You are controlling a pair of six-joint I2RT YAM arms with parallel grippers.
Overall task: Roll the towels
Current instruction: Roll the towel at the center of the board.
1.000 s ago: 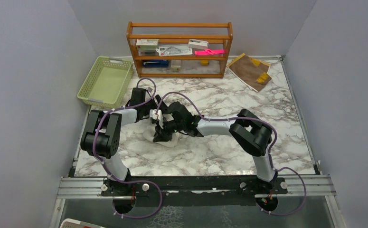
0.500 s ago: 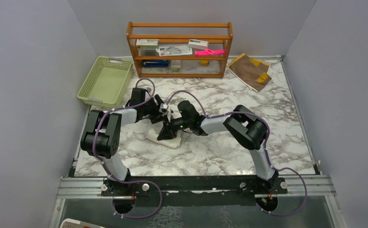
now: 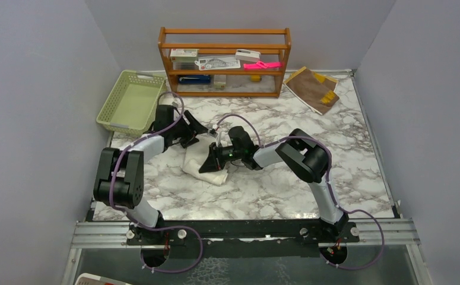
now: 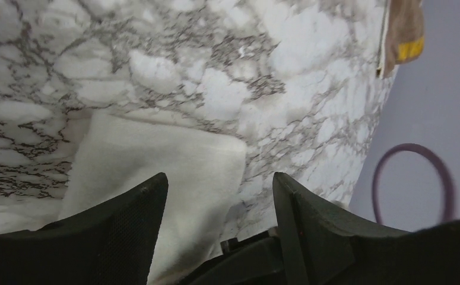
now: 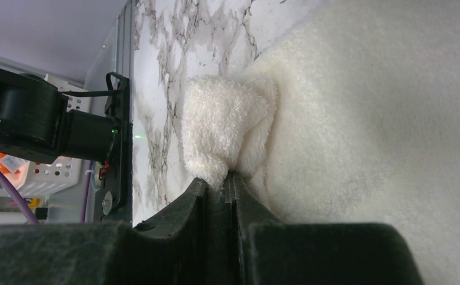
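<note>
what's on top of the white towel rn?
The right gripper, shut on a pinched-up fold of the white towel. The left gripper hangs open over its edge; contact unclear. The right arm hides part of the towel from above.

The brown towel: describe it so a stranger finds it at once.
Find the wooden shelf at the far edge of the marble table. The brown towel lies right of it, in the corner. Unlike the plain cream towel, it has mustard-yellow patches.

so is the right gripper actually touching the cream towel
Touching. The right wrist view shows the right gripper closed on a bunched corner of the cream towel, cloth pinched between its jaws.
</note>
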